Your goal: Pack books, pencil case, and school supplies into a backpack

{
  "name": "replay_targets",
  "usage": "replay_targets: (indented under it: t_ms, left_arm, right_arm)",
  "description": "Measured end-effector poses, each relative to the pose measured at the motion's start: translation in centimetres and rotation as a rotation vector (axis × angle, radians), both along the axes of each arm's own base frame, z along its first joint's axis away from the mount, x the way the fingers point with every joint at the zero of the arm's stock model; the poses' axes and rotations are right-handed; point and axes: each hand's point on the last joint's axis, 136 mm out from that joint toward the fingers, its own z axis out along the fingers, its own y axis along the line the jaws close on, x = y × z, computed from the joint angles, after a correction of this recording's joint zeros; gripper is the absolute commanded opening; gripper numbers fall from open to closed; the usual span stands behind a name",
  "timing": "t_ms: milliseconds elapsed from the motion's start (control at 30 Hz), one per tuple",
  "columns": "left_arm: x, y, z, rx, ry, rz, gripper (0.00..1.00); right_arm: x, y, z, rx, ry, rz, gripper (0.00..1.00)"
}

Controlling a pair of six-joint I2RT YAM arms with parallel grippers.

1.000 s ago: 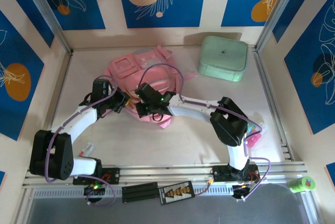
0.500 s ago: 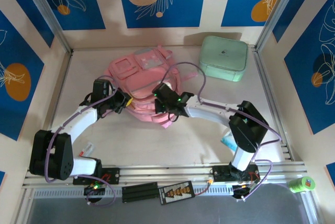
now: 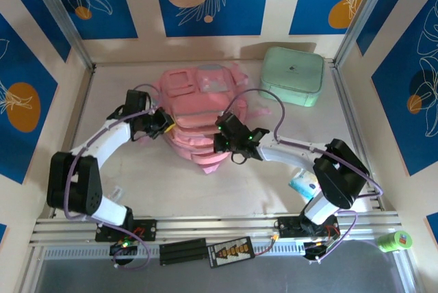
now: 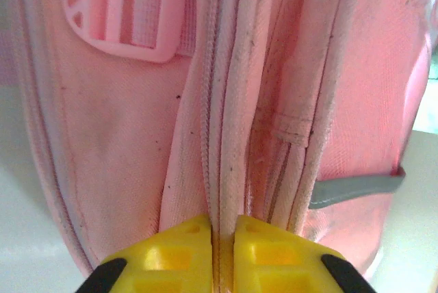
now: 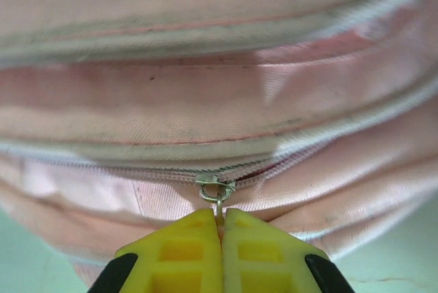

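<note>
Overhead, the soft pink backpack [image 3: 198, 101] lies in the middle of the table [image 3: 161, 187], puffy, with many pockets. Seen from the left wrist, the left gripper [image 4: 220, 228] pinches one of its dirty seams. Seen from the right wrist, the right gripper [image 5: 220, 219] squeezes the little metal zip pull [image 5: 216, 192]

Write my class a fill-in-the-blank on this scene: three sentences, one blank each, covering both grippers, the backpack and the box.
1. The right gripper pinches the zipper pull of the ____.
2. The left gripper pinches a seam of the backpack, whose fabric is ____.
3. The box at the table's far right is mint-____.

Missing words: backpack; pink; green.
</note>
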Motion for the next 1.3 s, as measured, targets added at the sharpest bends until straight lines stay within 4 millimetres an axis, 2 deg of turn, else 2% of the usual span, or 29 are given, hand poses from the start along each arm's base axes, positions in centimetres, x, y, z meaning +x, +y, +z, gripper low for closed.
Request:
replay_targets:
  t_ms: [133, 267, 400, 500, 667, 800, 900, 1133, 1300]
  left_arm:
    - [1.9, 1.3, 0.6, 0.105, -0.077, -0.01, 0.39]
    - [2.0, 3.2, 2.1, 0.196, -0.15, 0.027, 0.46]
    - [0.3, 4.4, 4.7, 0.211, -0.224, 0.066, 0.52]
    - [-1.7, 4.3, 5.3, 0.171, -0.244, 0.075, 0.53]
    - [-4.0, 3.2, 3.0, 0.052, -0.154, 0.09, 0.52]
    - [-4.8, 1.9, 1.1, -0.029, -0.076, 0.1, 0.45]
    - [-4.5, 1.2, 0.1, -0.061, -0.034, 0.121, 0.4]
    - [-3.3, 0.8, -1.2, -0.1, 0.012, 0.174, 0.38]
    - [-3.0, 0.6, -1.9, -0.113, 0.031, 0.182, 0.27]
  right_arm:
    - [-1.8, 2.4, 0.1, 0.062, 0.025, 0.08, 0.0]
    - [-2.3, 4.8, 0.2, 0.108, 0.047, 0.136, 0.0]
    - [-1.6, 7.4, 1.3, 0.16, 0.05, 0.174, 0.0]
    - [-1.0, 9.1, 2.3, 0.195, 0.044, 0.199, 0.0]
    - [-0.7, 10.3, 3.0, 0.226, 0.045, 0.223, 0.0]
    - [-0.8, 10.4, 3.0, 0.228, 0.047, 0.226, 0.0]
    - [-0.8, 10.4, 3.0, 0.228, 0.048, 0.226, 0.0]
    - [-0.8, 10.4, 3.0, 0.228, 0.047, 0.226, 0.0]
    - [-0.8, 10.3, 2.9, 0.225, 0.05, 0.226, 0.0]
